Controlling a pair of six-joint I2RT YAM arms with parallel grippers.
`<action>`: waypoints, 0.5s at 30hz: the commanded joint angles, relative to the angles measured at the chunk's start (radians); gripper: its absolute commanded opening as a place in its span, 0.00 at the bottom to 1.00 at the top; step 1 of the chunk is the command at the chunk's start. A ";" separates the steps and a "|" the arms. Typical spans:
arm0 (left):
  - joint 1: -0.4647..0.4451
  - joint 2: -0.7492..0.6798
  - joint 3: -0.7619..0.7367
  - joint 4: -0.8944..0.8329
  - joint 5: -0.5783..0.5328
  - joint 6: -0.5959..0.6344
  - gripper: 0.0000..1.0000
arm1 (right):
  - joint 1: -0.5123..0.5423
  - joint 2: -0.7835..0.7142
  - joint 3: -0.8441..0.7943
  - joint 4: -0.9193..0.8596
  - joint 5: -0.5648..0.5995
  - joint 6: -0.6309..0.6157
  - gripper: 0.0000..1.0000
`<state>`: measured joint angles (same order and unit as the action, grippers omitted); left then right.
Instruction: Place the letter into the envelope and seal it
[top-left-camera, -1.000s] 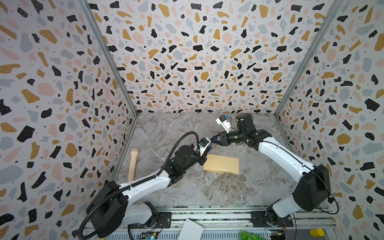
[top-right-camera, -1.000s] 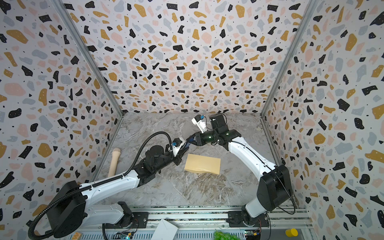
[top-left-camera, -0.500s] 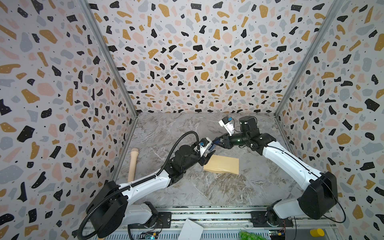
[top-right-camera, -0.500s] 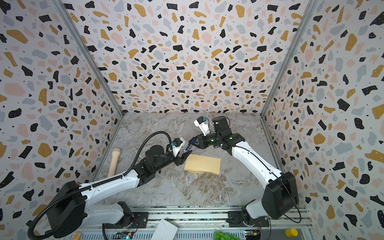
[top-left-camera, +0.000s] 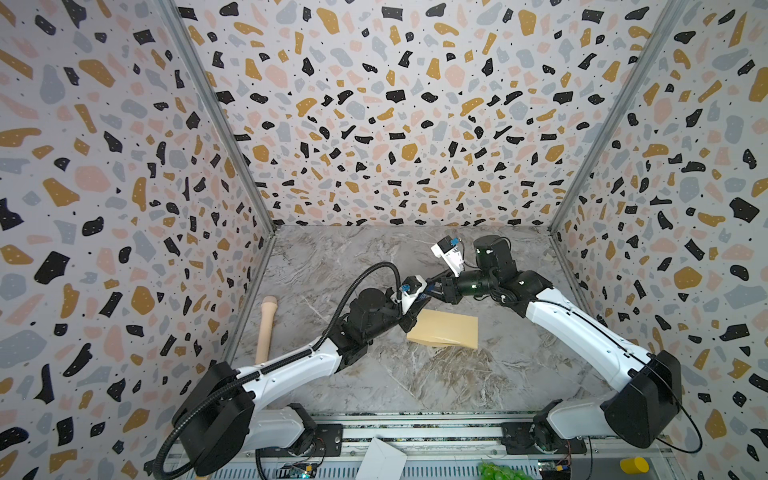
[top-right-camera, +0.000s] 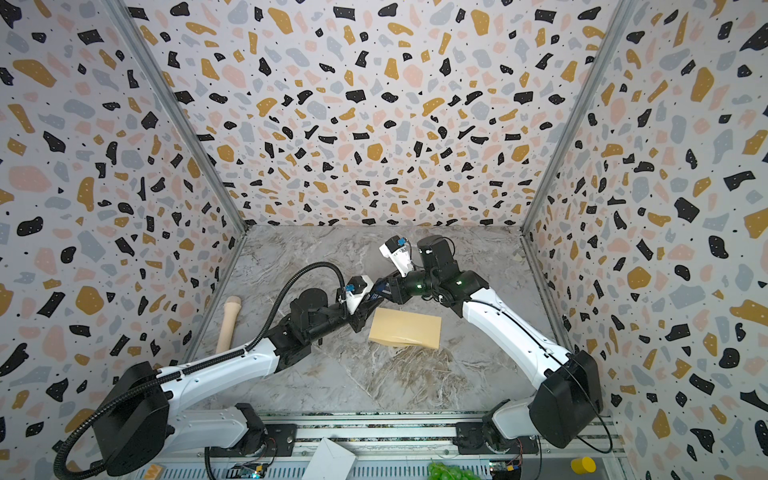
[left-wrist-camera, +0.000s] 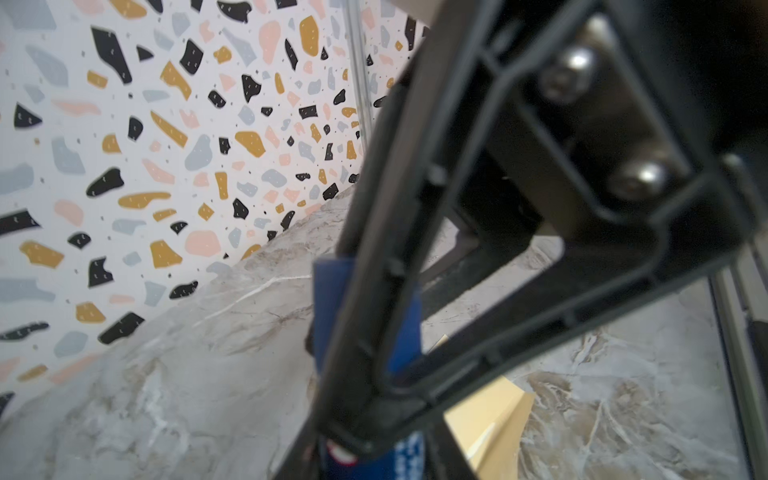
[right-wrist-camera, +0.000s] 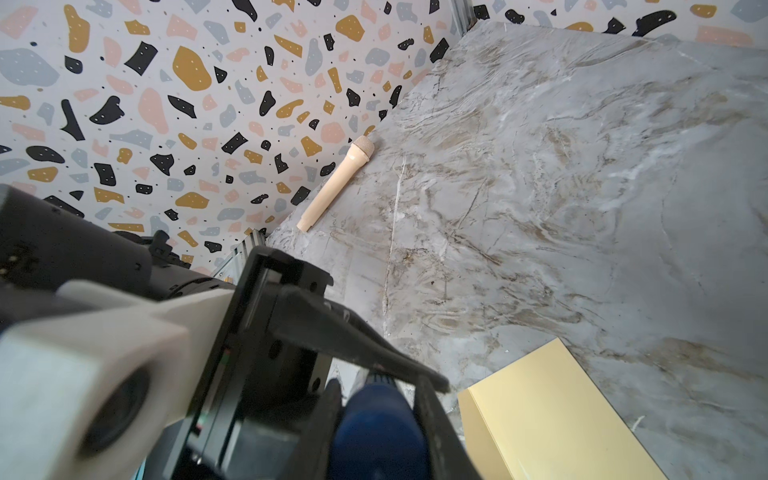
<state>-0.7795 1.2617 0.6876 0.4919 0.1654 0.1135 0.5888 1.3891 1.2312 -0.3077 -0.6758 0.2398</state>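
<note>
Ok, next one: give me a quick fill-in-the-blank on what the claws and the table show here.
1. The right claw is shut on a ___ tube.
2. The envelope lies on the marble ___.
3. In both top views the beige microphone lies along the ___ wall.
Missing words: blue; table; left.
</note>
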 joint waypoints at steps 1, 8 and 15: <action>-0.004 -0.004 0.032 0.039 0.018 -0.003 0.11 | 0.005 -0.004 0.020 0.004 0.012 -0.010 0.02; -0.006 -0.010 0.012 0.042 -0.016 0.054 0.00 | -0.002 -0.034 0.077 -0.075 0.079 -0.050 0.46; -0.007 -0.080 -0.098 0.155 0.041 0.219 0.00 | -0.056 -0.124 0.114 -0.181 0.100 -0.020 0.67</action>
<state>-0.7811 1.2263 0.6254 0.5346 0.1677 0.2298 0.5449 1.3224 1.2938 -0.4191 -0.5964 0.2161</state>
